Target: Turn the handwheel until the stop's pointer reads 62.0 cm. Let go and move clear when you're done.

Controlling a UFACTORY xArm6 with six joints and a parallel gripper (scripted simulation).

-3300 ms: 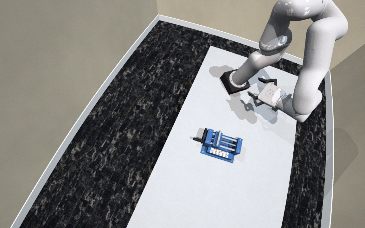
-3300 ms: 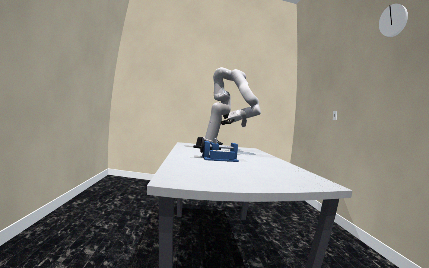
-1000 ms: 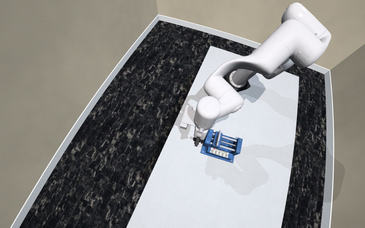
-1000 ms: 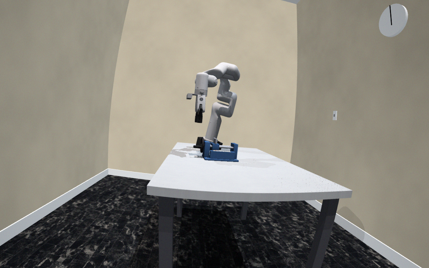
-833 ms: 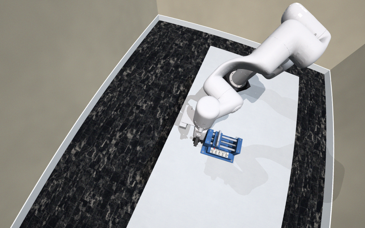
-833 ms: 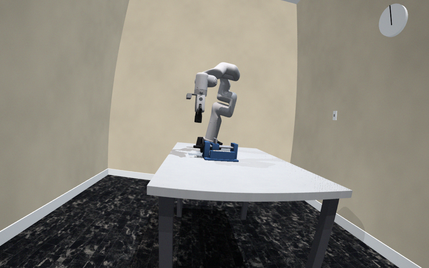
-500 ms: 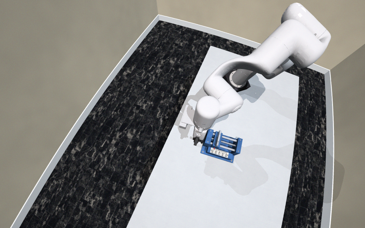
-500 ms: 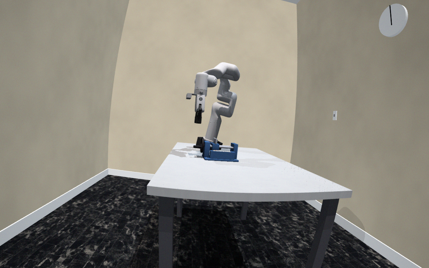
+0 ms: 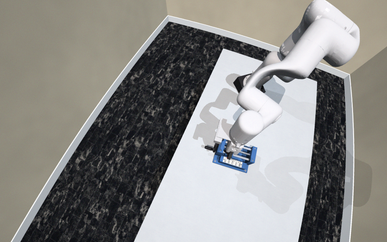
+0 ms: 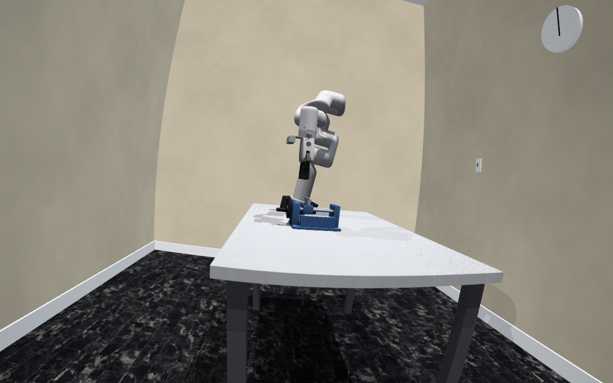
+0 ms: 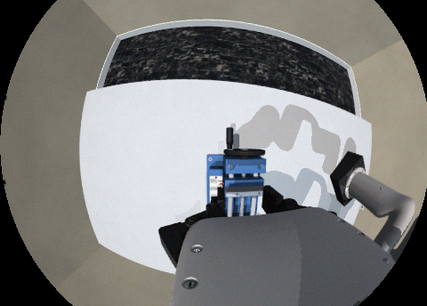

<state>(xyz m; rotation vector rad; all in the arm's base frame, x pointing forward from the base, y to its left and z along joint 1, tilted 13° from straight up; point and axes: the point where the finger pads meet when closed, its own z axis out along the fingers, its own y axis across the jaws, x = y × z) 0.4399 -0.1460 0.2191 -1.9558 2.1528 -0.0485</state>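
Observation:
The blue stop fixture point(image 9: 234, 155) stands on the white table, with steel rods along its length and a white scale strip point(image 9: 233, 162) on its near side. Its black handwheel point(image 9: 214, 148) with a crank handle sticks out at the left end. The fixture also shows in the side view point(image 10: 314, 217) and in the wrist view point(image 11: 237, 181), with the handwheel point(image 11: 244, 153) at its far end. A small red pointer point(image 11: 221, 184) sits by the scale; its reading is too small to tell. My gripper point(image 10: 304, 172) hangs well above the fixture's handwheel end, pointing down, partly open and empty.
The arm's black base point(image 9: 243, 82) is bolted to the table behind the fixture. The table's left edge point(image 9: 188, 132) runs close to the handwheel. Dark patterned floor lies around the table.

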